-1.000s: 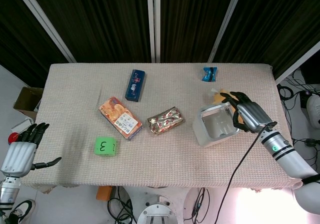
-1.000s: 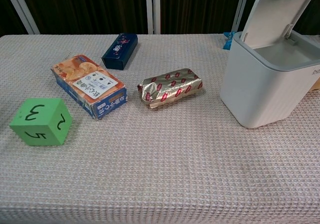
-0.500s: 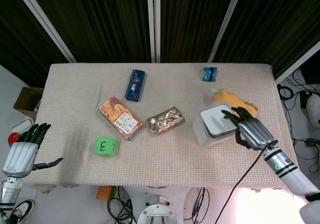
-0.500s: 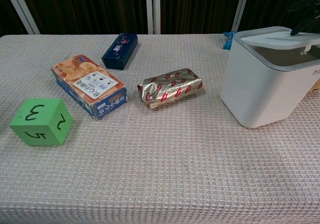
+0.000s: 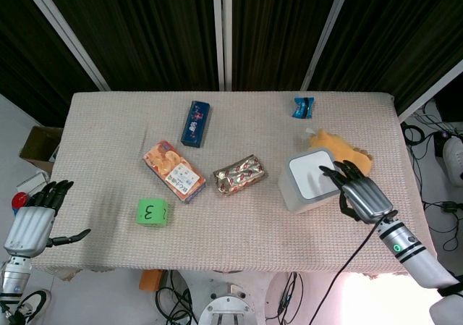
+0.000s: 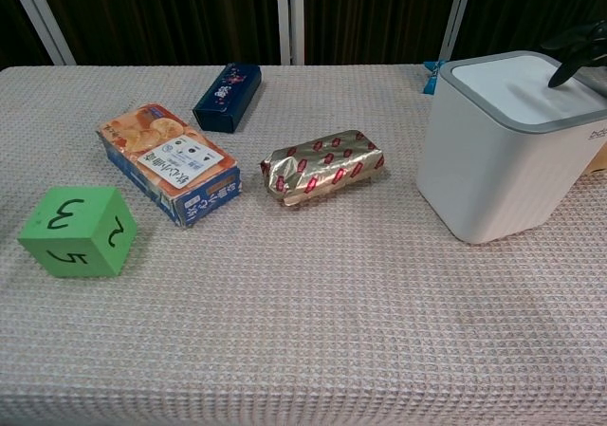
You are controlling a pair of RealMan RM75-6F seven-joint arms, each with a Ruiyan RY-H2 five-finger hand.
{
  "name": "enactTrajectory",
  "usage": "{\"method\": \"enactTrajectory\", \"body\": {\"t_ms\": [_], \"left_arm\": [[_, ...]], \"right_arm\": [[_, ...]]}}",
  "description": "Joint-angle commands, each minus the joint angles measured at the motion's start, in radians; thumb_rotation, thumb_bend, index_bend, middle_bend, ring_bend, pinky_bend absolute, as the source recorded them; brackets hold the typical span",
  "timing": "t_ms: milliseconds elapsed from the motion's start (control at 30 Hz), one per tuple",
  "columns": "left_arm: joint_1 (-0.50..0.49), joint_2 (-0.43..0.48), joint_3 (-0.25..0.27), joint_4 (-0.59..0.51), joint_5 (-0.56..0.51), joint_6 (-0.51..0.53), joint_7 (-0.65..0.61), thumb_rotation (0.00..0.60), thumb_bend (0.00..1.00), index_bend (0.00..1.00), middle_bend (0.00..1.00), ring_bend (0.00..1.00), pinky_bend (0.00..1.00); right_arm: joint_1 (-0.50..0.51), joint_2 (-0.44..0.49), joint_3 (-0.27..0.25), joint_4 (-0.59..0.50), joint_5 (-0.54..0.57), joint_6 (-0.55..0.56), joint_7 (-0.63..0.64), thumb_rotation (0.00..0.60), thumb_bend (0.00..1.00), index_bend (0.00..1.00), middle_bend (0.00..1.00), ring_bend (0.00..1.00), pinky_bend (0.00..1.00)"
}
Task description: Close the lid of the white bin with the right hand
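Note:
The white bin [image 5: 295,192] stands on the right half of the table, and its lid [image 5: 312,175] lies flat and closed on the grey rim. In the chest view the bin [image 6: 493,170] is at the right edge with its lid [image 6: 517,86] down. My right hand [image 5: 359,197] hovers at the bin's right front side, fingers spread and holding nothing, with the fingertips [image 6: 579,46] reaching over the lid's right edge. Whether they touch it is unclear. My left hand [image 5: 32,220] hangs open off the table's front left corner.
A green numbered cube [image 5: 152,211], an orange biscuit box [image 5: 173,171], a foil-wrapped pack [image 5: 239,174] and a dark blue box [image 5: 195,123] lie left of the bin. A blue packet [image 5: 302,107] sits near the far edge. An orange-yellow object [image 5: 346,151] lies behind the bin.
The lid has swung from upright to fully closed. My right hand came down and back toward the front right of the bin. The left hand stayed put.

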Motion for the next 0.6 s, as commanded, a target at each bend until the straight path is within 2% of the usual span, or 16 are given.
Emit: {"method": "enactTrajectory", "body": {"t_ms": [33, 233, 333, 433, 500, 600], "left_arm": [[0.001, 0.001, 0.000, 0.000, 0.002, 0.003, 0.001, 0.235, 0.00, 0.07, 0.08, 0.06, 0.23], [0.005, 0.004, 0.000, -0.003, 0.005, 0.014, 0.004, 0.237, 0.00, 0.07, 0.08, 0.06, 0.23], [0.007, 0.002, -0.001, -0.003, 0.008, 0.019, 0.007, 0.239, 0.00, 0.07, 0.08, 0.06, 0.23], [0.008, -0.003, -0.002, 0.000, 0.014, 0.027, 0.007, 0.237, 0.00, 0.07, 0.08, 0.06, 0.23], [0.010, -0.009, -0.003, 0.006, 0.022, 0.037, 0.003, 0.239, 0.00, 0.07, 0.08, 0.06, 0.23], [0.016, -0.024, -0.004, 0.028, 0.043, 0.066, -0.018, 0.240, 0.00, 0.07, 0.08, 0.06, 0.23]], "right_arm": [[0.002, -0.009, -0.006, 0.006, 0.009, -0.010, -0.011, 0.600, 1.00, 0.00, 0.21, 0.00, 0.00], [-0.010, -0.013, -0.004, 0.000, -0.011, 0.040, -0.014, 0.600, 1.00, 0.00, 0.20, 0.00, 0.00], [-0.043, -0.013, 0.005, -0.003, -0.055, 0.143, -0.014, 0.600, 1.00, 0.00, 0.18, 0.00, 0.00], [-0.095, -0.023, 0.005, 0.009, -0.110, 0.272, -0.022, 0.600, 1.00, 0.00, 0.09, 0.00, 0.00], [-0.147, -0.029, -0.012, 0.021, -0.132, 0.353, -0.044, 0.600, 1.00, 0.00, 0.02, 0.00, 0.00], [-0.261, -0.058, -0.047, 0.047, -0.107, 0.477, -0.155, 0.600, 0.98, 0.00, 0.00, 0.00, 0.00]]}}
